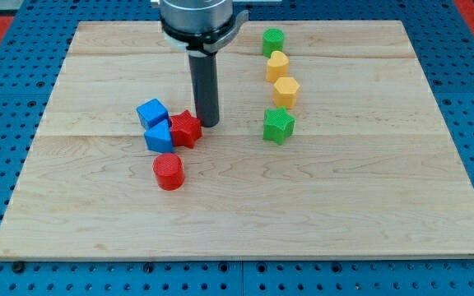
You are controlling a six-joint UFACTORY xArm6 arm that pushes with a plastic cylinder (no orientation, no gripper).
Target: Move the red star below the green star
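Red plastic star block (186,128) sits left of the frame's centre on the pale wooden tabletop (369,205), touching a blue triangular block (160,136) with a blue cube (152,113) just above that. The dark rod's tip (208,124) stands right against the red star's upper right side. Green plastic star block (279,125) lies well apart to the right, and the spot beneath it is bare, so the push seems barely begun; nearly all the travel remains. No pincer exists on this arm, only the rod. Whether tip and star actually touch is hard to judge, and the rod's mount is cut off at the frame's top.
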